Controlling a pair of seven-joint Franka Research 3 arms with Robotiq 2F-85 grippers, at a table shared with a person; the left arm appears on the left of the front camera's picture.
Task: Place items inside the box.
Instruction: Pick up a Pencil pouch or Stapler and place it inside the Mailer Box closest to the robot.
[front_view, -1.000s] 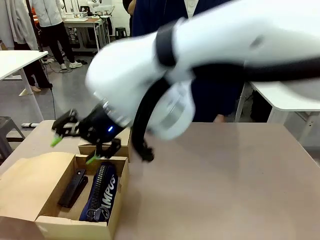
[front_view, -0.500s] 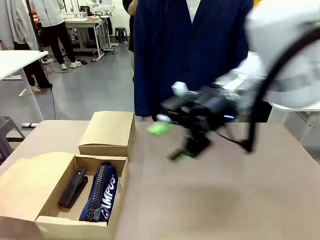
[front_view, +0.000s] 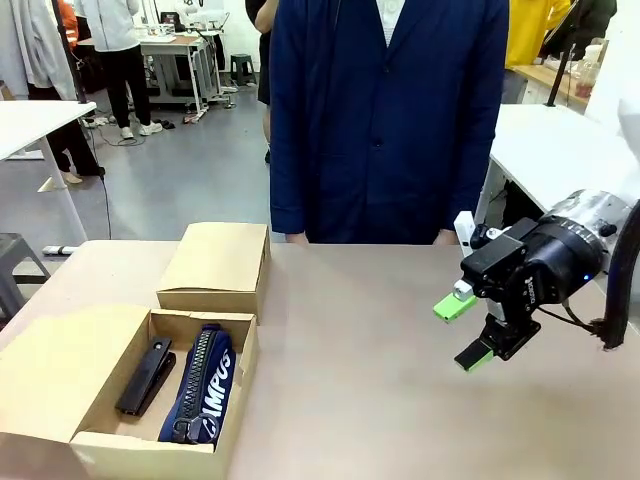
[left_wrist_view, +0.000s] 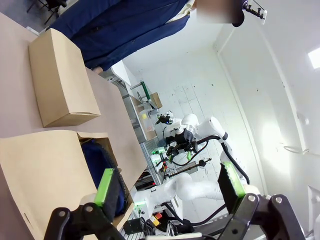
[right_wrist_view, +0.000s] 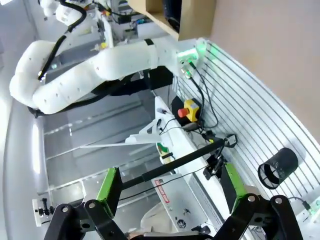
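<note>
matt cardboard box (front_view: 95, 452), cloth pouch (front_view: 203, 385)

You can read one piece of print: white capital letters running along the navy zip pouch (front_view: 200, 385), which lies in the open cardboard box (front_view: 235, 400) on the surface. From the front view the letters show as "IMPUS" or something close to it; the last characters are too small for you to be sure of, and the start of the word may be hidden by the pouch's fold. The black stapler (front_view: 146, 375) beside it carries no print you can make out.
</note>
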